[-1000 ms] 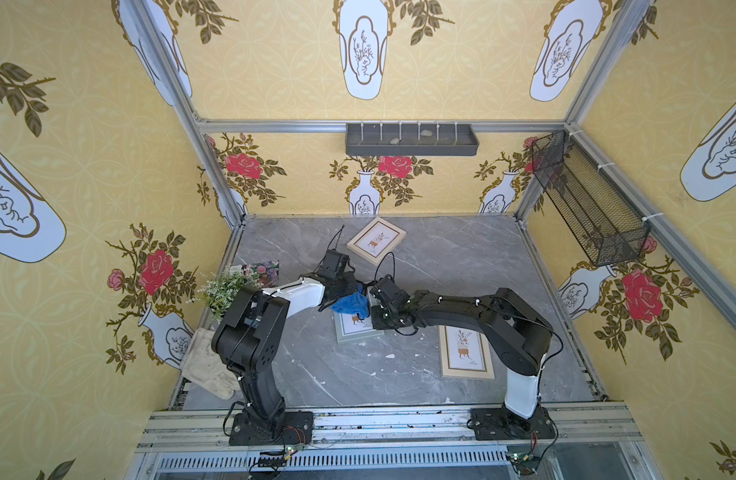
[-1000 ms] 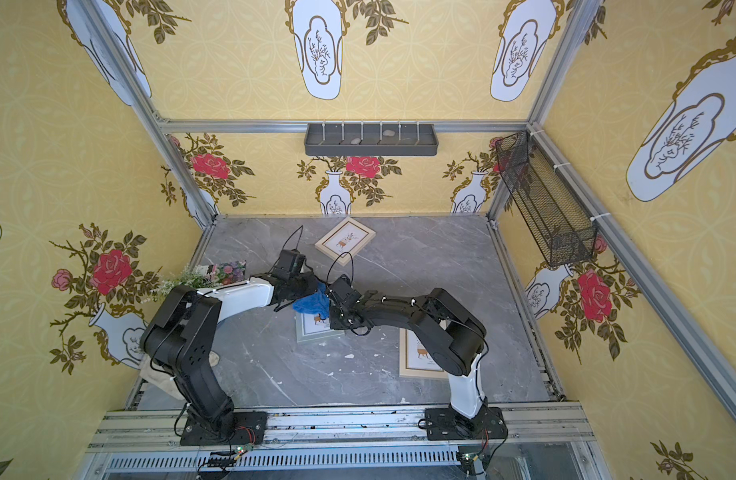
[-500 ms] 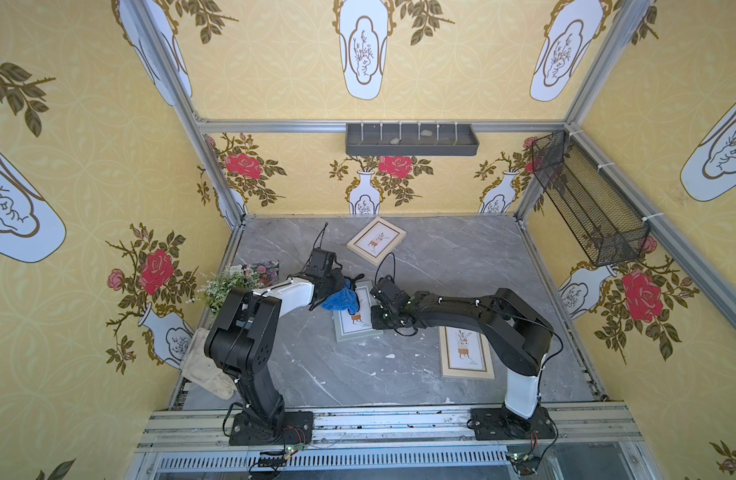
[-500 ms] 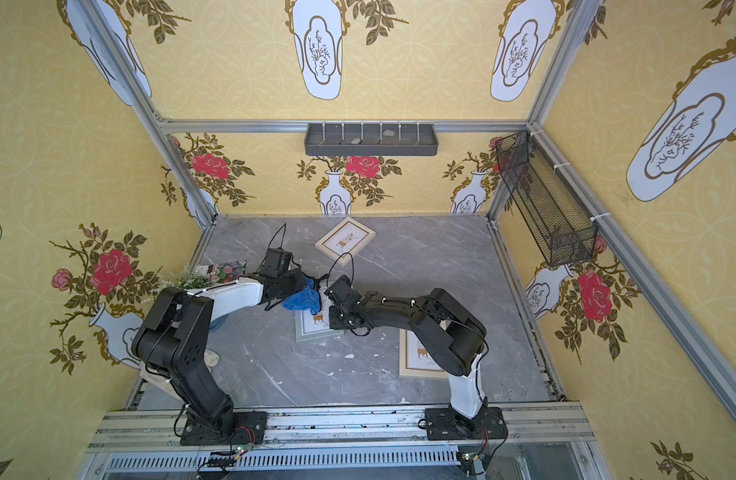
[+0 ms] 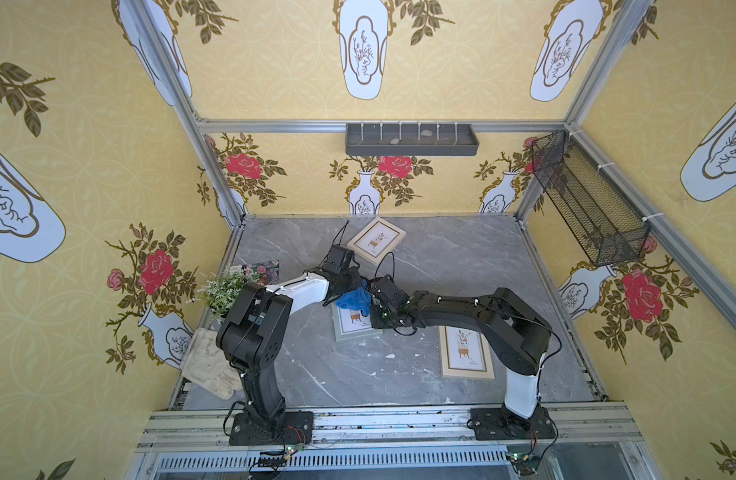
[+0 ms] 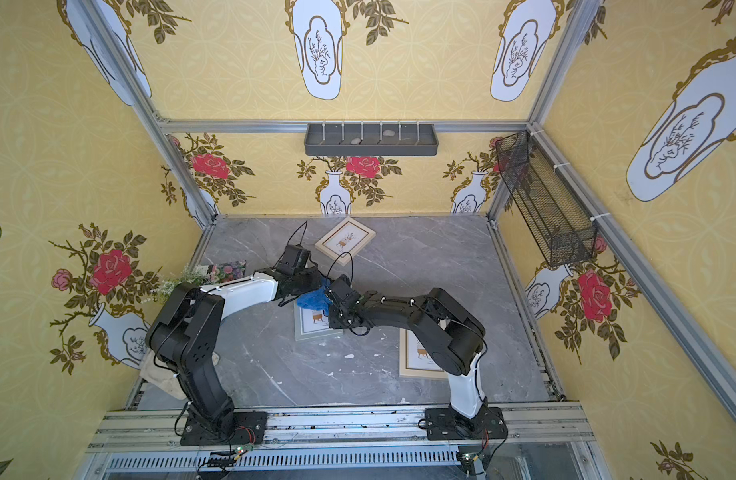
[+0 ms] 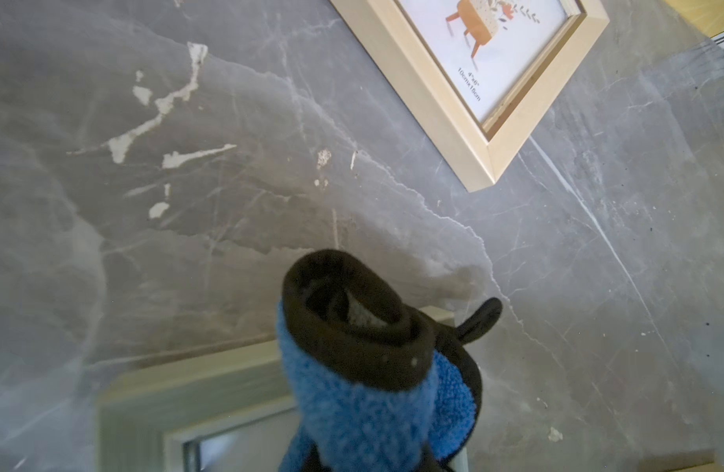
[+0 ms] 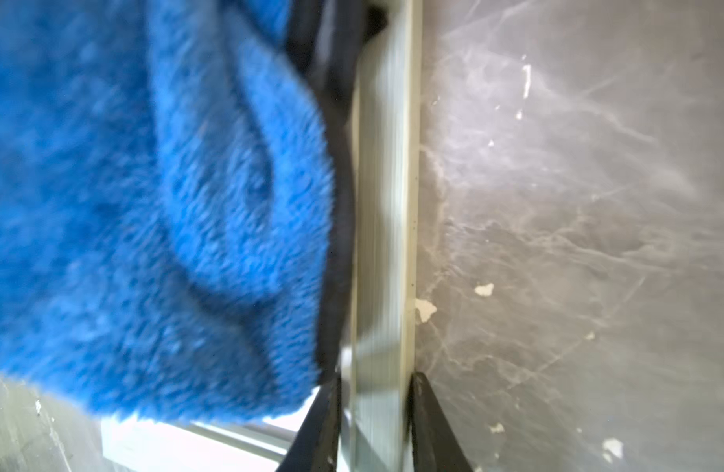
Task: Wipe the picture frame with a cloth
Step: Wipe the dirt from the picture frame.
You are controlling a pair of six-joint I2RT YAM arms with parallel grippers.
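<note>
Near the table's (image 5: 461, 266) middle, the frame (image 5: 353, 329) is clamped by one edge between the closed jaws of the right gripper (image 8: 374, 408), while the bunched cloth (image 5: 351, 300) is held pinched in the left gripper (image 5: 346, 287) and rested on the frame's far end.

My plush, black-trimmed bright-blue microfibre cloth (image 8: 147, 204) is fuzzy and matt. The pale grey-green wooden picture frame (image 8: 382, 204) looks smooth; the grey marble-look tabletop (image 8: 576, 245) is chipped.
</note>
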